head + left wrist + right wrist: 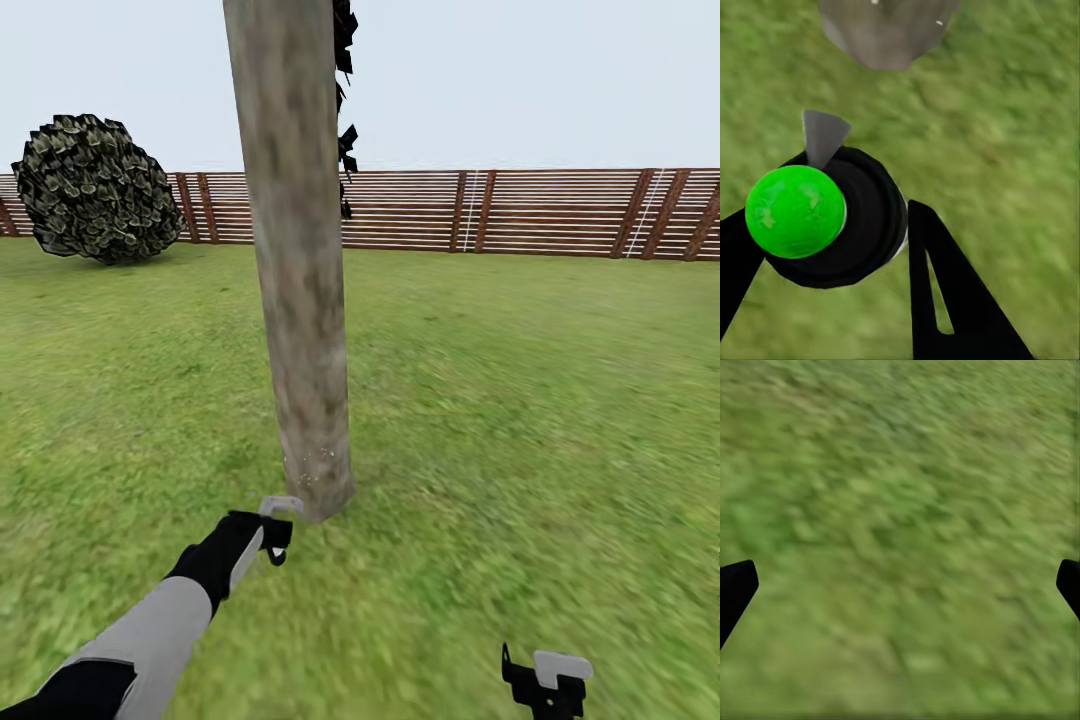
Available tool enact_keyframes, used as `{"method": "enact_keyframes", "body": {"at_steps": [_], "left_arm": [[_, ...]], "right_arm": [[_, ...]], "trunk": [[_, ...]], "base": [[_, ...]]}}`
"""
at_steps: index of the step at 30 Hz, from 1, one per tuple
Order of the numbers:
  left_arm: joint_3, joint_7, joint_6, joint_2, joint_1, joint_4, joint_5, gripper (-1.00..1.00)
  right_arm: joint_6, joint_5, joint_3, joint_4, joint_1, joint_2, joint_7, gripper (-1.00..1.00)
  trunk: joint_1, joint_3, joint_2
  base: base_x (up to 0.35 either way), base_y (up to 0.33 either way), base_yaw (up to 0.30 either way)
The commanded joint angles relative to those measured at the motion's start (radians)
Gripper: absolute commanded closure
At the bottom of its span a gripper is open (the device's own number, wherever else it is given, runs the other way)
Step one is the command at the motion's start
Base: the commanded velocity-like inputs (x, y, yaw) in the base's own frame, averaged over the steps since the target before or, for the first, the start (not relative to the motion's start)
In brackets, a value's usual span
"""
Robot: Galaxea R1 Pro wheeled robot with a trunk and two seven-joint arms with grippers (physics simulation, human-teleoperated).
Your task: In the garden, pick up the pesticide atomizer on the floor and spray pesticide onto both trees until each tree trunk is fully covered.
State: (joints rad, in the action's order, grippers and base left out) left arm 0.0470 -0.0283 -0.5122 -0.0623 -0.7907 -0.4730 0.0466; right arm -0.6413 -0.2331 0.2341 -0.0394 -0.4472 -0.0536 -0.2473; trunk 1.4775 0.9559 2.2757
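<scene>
The garden lawn [520, 420] surrounds me on all sides, closed off behind the tree trunk by a brown slatted fence [540, 212]. A round dark shrub [95, 188] stands in front of that fence, well to the left of the trunk.

The tree trunk [298, 260] is a thick mottled grey-tan column. Its long axis runs near vertical, leaning slightly leftward toward the top. A few white specks of pesticide [308, 468] sit on the bark just above the trunk base. In my left wrist view the trunk base [885, 30] appears as a grey rounded mass carrying the same specks.

My left arm [150, 640] reaches toward the trunk base. My left gripper [272, 535] is near the base, on its left and slightly toward me; I cannot tell whether it touches the bark. The gripper pinches the pesticide atomizer [832, 221], a black round body with a bright green ball on it. A black finger [945, 285] presses against the body on each side. The grey nozzle [821, 135] points toward the trunk base.

My right gripper [548, 680] hangs over the grass, well to the right of the trunk and nearer to me. Its fingers are spread wide and hold nothing.
</scene>
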Motion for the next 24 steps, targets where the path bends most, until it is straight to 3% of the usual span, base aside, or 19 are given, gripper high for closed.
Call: {"method": "enact_keyframes", "body": {"at_steps": [1,3,5,6,9,10,12,14,15,17,19,20,21,22,24], "left_arm": [[0.0,-0.008,-0.056,0.048,-0.005,-0.027,-0.004,1.0],[0.003,-0.018,-0.085,0.049,-0.006,-0.045,-0.004,1.0],[0.005,-0.027,-0.095,0.009,-0.007,-0.071,-0.002,1.0],[0.014,-0.03,-0.099,-0.026,-0.007,-0.087,0.0,1.0],[0.043,-0.032,-0.124,-0.042,-0.02,-0.122,-0.003,1.0],[0.046,-0.034,-0.157,-0.028,-0.028,-0.143,-0.006,1.0],[0.048,-0.055,-0.186,0.042,-0.033,-0.184,-0.015,1.0],[0.048,-0.086,-0.192,0.07,-0.034,-0.202,-0.018,1.0],[0.049,-0.093,-0.193,0.071,-0.033,-0.206,-0.019,1.0],[0.054,-0.103,-0.194,0.046,-0.034,-0.214,-0.019,1.0],[0.056,-0.103,-0.201,-0.011,-0.048,-0.215,-0.012,1.0],[0.055,-0.106,-0.294,-0.036,-0.133,-0.216,-0.012,1.0],[0.049,-0.108,-0.356,0.018,-0.173,-0.227,-0.01,1.0],[0.049,-0.11,-0.363,0.054,-0.177,-0.229,-0.015,1.0],[0.051,-0.114,-0.368,0.082,-0.18,-0.23,-0.019,1.0]], "right_arm": [[-0.002,-0.011,0.005,0.001,-0.001,-0.001,-0.006,-1.0],[-0.002,-0.011,0.005,0.001,-0.001,-0.001,-0.006,-1.0],[-0.002,-0.011,0.005,0.001,-0.001,-0.002,-0.006,-1.0],[-0.003,-0.011,0.005,0.001,-0.001,-0.003,-0.006,-1.0],[-0.003,-0.011,0.005,0.001,-0.001,-0.003,-0.006,-1.0],[-0.003,-0.011,0.005,0.0,-0.001,-0.003,-0.006,-1.0],[-0.002,-0.011,0.005,0.0,-0.001,-0.003,-0.006,-1.0],[-0.002,-0.011,0.005,0.0,-0.001,-0.003,-0.006,-1.0],[-0.003,-0.011,0.004,0.0,-0.001,-0.003,-0.006,-1.0],[-0.003,-0.011,0.004,0.0,-0.001,-0.003,-0.005,-1.0],[-0.002,-0.011,0.005,0.001,-0.001,-0.003,-0.006,-1.0],[-0.002,-0.012,0.005,0.001,-0.001,-0.003,-0.006,-1.0],[-0.001,-0.011,0.005,0.001,-0.001,-0.004,-0.006,-1.0],[-0.001,-0.011,0.004,0.001,-0.001,-0.004,-0.006,-1.0],[-0.001,-0.012,0.004,0.001,-0.001,-0.005,-0.005,-1.0]], "trunk": [[0.0,0.001,0.0],[0.0,0.001,0.0],[0.0,0.001,0.0],[0.0,0.001,0.0],[0.0,0.001,0.0],[0.0,0.001,0.0],[0.0,0.001,0.0],[0.0,0.001,0.0],[0.0,0.001,0.0],[0.0,0.001,0.0],[0.0,0.001,0.0],[0.0,0.001,0.0],[0.0,0.001,0.0],[0.0,0.001,0.0],[0.0,0.001,0.0]], "base": [[-0.002,0.0,0.0],[0.0,0.0,0.0],[0.0,0.0,0.0],[0.0,0.0,0.0],[0.0,0.0,0.0],[0.0,0.0,0.0],[0.0,0.0,0.0],[-0.131,0.0,0.0],[-0.252,0.0,0.0],[-0.141,0.0,0.0],[-0.037,0.0,0.0],[-0.003,0.0,0.0],[0.0,0.0,0.0],[0.0,0.0,0.0],[0.0,0.0,0.0]]}}
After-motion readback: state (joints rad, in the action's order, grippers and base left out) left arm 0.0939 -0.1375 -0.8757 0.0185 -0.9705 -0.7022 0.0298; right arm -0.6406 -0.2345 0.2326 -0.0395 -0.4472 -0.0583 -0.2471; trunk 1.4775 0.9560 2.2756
